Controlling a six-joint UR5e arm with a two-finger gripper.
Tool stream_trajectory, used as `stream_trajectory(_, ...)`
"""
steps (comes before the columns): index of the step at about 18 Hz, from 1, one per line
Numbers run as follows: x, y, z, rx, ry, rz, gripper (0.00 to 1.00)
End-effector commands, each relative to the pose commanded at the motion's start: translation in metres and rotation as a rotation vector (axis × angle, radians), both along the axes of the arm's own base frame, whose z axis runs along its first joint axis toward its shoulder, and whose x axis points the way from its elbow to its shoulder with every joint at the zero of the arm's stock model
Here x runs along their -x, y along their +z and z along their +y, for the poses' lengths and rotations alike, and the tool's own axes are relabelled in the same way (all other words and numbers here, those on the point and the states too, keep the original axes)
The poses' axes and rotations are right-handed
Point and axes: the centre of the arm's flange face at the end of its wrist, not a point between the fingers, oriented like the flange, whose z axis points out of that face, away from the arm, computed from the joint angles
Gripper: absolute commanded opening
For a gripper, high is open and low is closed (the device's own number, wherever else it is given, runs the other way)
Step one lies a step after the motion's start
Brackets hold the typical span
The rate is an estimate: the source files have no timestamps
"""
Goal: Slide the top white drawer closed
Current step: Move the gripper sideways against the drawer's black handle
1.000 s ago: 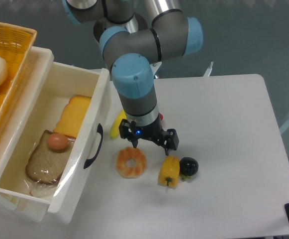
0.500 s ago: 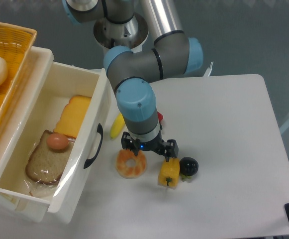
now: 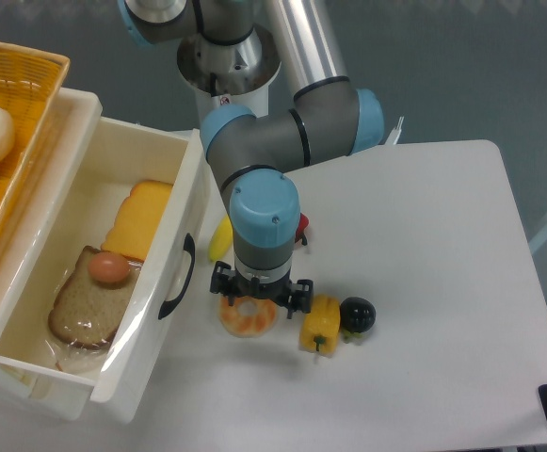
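The top white drawer (image 3: 186, 193) stands pulled out at the left, its front panel carrying a curved black handle (image 3: 177, 279). Inside it lie a yellow cheese slice (image 3: 139, 219), a bread slice (image 3: 87, 306) and a brown egg (image 3: 109, 267). My gripper (image 3: 259, 294) hangs just right of the handle, directly over an orange ring-shaped toy (image 3: 248, 316). Its black fingers (image 3: 220, 282) are spread, with nothing held between them. The fingertips show below the wrist.
An orange wicker basket (image 3: 19, 71) with a white ball sits at the far left behind the drawer. A yellow pepper toy (image 3: 319, 323), a black round toy (image 3: 357, 314), a yellow banana-like piece (image 3: 219, 238) and a red bit (image 3: 300, 224) lie near the gripper.
My gripper has moved left and toward the front of the table, from behind the gap between the ring and the yellow pepper to above the orange ring, closer to the drawer handle. The drawer has not moved.
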Motion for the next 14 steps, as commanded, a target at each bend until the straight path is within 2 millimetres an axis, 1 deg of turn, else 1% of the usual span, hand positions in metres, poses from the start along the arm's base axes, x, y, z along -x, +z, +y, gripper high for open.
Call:
stream_trajectory(1,0.0047,0.0003,-0.0028,-0.013,0.013,-0.024,1.00)
stream_trajectory(3,0.0073,0.0012,-0.0047,-0.029,0.024,-0.048,1.00)
stream_trajectory(14,0.0027,0.0060,-0.0039,-0.047,0.023,-0.070,1.00)
